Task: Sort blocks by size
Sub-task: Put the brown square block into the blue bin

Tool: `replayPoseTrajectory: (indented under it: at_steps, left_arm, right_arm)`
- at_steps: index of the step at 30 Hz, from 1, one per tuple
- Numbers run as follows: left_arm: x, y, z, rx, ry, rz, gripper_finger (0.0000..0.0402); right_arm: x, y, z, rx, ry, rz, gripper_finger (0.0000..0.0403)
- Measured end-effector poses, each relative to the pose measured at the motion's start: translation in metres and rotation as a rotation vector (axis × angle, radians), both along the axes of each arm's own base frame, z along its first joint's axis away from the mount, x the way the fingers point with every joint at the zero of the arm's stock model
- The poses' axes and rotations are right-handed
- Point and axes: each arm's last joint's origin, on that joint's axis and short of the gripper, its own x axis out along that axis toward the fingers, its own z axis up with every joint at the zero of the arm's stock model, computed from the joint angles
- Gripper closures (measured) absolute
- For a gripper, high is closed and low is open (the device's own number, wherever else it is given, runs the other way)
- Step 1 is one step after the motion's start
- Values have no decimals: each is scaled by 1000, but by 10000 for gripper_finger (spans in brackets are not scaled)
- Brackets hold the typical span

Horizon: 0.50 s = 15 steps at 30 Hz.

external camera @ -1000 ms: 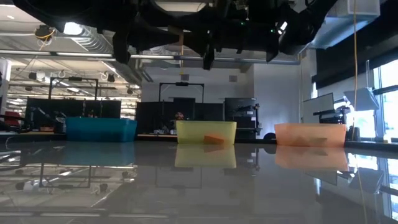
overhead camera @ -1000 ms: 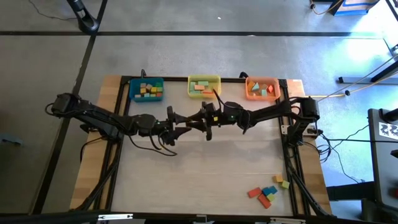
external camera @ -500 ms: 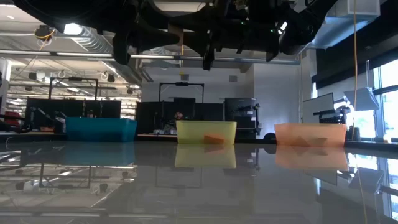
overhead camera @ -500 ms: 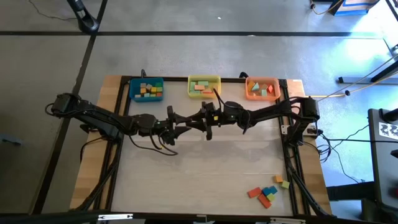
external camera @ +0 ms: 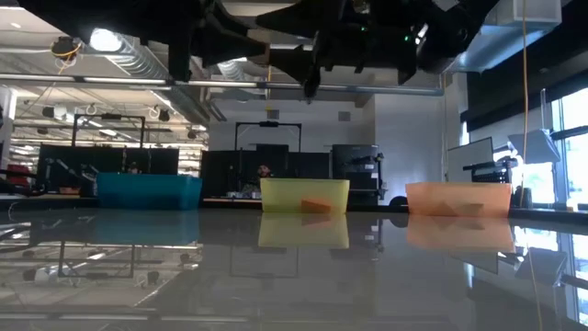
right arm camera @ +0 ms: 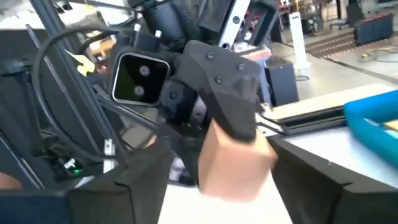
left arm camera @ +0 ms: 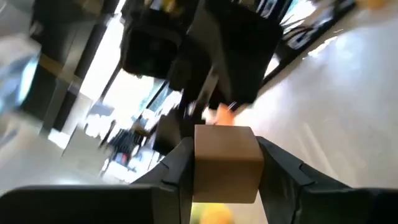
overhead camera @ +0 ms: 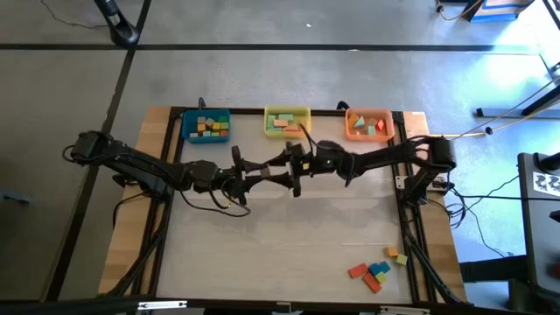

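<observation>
High above the table's middle, my two grippers meet tip to tip. A tan block (left arm camera: 225, 163) sits between the fingers of my left gripper (left arm camera: 227, 177), which is shut on it. My right gripper (right arm camera: 217, 165) comes from the table's right and is open, a finger on either side of the same tan block (right arm camera: 236, 155). In the high view the left gripper (overhead camera: 265, 171) and the right gripper (overhead camera: 294, 166) overlap, and the block shows between their fingertips. My left gripper pinches the tan block by two opposite faces (left arm camera: 198, 163) between its two fingers. The fingers (left arm camera: 177, 171) lie level, coming from the table's left. The block is lifted clear, far above the table top.
Blue (overhead camera: 206, 126), yellow (overhead camera: 287, 121) and orange (overhead camera: 368, 124) bins holding blocks stand in a row at the far edge. A small heap of loose blocks (overhead camera: 376, 271) lies near the table's near right corner. The table's middle, under the arms, is bare.
My left gripper has rolled a little and shut on the tan block. My right gripper has opened around the block. Both arms have stayed in place above the table's middle.
</observation>
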Motion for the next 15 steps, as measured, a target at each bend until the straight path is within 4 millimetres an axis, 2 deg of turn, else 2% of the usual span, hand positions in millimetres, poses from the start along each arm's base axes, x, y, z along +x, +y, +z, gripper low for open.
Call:
replayPoseTrajectory:
  at_steps: [4, 9, 15]
  left_arm:
    - [-10, 3, 5, -58, -4, 140, 280]
    - [-25, 14, 8, -159, 12, 286, 281]
    - [-44, 53, 4, -286, -4, 627, 279]
  right_arm:
    - [-19, -6, 22, -57, 90, -30, 121]
    - [-38, -6, 34, -122, 208, -143, 115]
    - [-44, -8, 27, -130, 338, -215, 114]
